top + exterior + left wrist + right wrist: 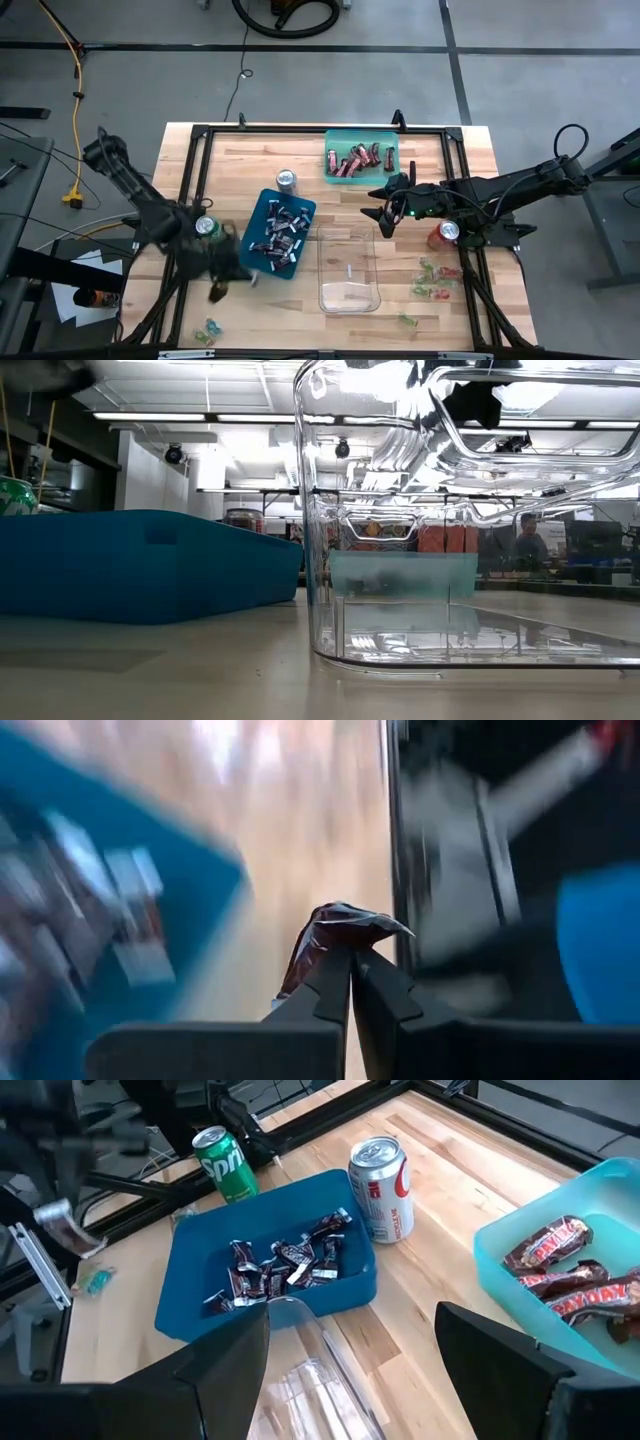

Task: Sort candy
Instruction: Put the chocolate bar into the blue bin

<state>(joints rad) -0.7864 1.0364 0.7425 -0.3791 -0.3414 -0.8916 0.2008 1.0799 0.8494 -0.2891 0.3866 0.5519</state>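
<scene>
Left gripper (350, 960) pinching a dark-red wrapped candy (335, 935) by its crimped end, beside the dark blue tray (262, 210); light, crinkly, likely slippery, best gripped mid-wrapper. Right gripper (384, 212) spread above the table (250, 320)

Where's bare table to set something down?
Bare wood lies left of the green tray, above the silver can, and along the near edge between the clear tub and the left gripper. It is crowded around the blue tray and the loose sweets.
</scene>
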